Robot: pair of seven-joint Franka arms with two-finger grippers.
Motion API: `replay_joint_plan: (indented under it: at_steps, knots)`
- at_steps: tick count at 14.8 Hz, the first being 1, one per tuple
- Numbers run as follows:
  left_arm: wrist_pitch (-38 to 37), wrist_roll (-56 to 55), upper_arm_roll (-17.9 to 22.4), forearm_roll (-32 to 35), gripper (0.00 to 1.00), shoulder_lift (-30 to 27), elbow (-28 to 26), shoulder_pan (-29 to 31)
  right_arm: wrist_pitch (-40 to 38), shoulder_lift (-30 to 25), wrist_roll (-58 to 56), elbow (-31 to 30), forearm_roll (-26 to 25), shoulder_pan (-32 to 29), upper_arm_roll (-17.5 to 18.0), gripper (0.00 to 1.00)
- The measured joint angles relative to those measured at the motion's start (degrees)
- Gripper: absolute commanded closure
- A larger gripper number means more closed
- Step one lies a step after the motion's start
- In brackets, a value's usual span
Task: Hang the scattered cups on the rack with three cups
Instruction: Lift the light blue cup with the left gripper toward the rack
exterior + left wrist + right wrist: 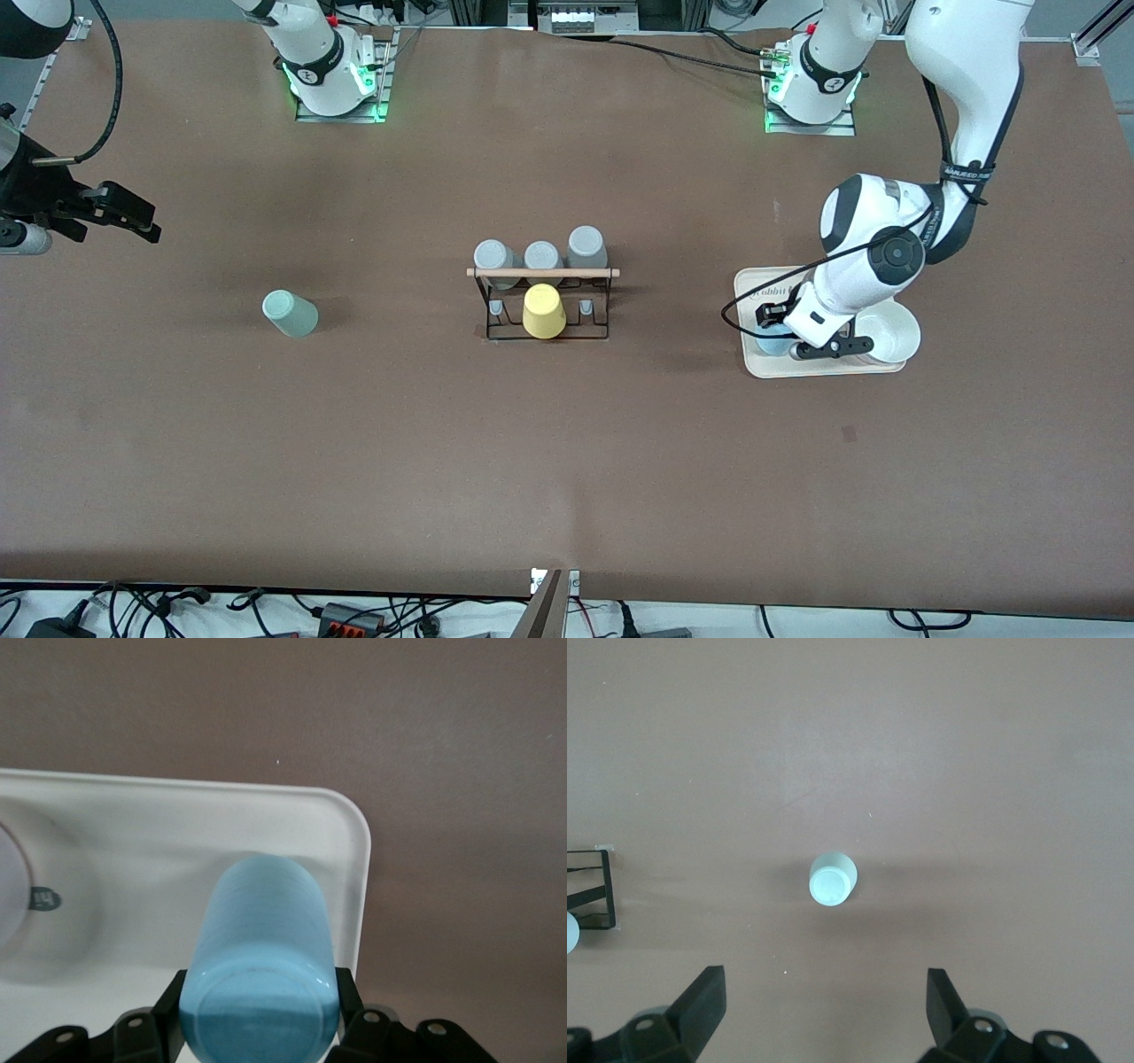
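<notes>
While the left end effector (259, 1028) squeezes the light blue cup (261, 961) on the beige tray (753, 365), the right end effector (824, 1001) waits spread wide above the counter (567, 461). The mint green cup (290, 313) stands alone, well apart from the rack (543, 306).

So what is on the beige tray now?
On the beige tray: a light blue cup, gripped by the left hand, and a white bowl beside it. The arm covers much of the tray.
</notes>
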Motion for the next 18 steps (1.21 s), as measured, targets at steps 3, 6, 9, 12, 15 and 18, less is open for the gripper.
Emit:
replay_joint_plan:
  at_steps: [3,6,9,12,15,18]
  knots:
    - [-9.93,-2.40,-0.11,0.00,0.49,-1.11,8.68,0.07,0.36,0.68,0.00,0.06,0.00,-0.11,-0.01,0.00]
    - [-15.89,-9.11,-2.49,-0.05,0.49,-1.59,15.20,-0.43,0.46,0.90,0.00,0.22,0.00,-0.12,-0.01,0.00]
    - [-17.00,-17.98,-7.05,-0.07,0.49,-1.53,18.96,-1.50,0.51,0.89,0.00,0.35,0.00,-0.12,-0.01,0.00]
    - [-17.00,-26.20,-9.50,-0.09,0.49,-0.92,22.09,-4.62,0.51,0.91,0.00,0.35,0.00,-0.19,-0.03,0.00]
    - [-17.19,-33.73,-9.75,-0.09,0.49,2.23,27.69,-9.40,0.51,0.95,0.00,0.35,0.00,-0.23,-0.09,0.00]
    - [-19.37,-39.78,-9.70,-0.05,0.49,7.67,33.68,-14.02,0.51,1.32,0.00,0.35,0.00,-0.27,-0.19,0.00]
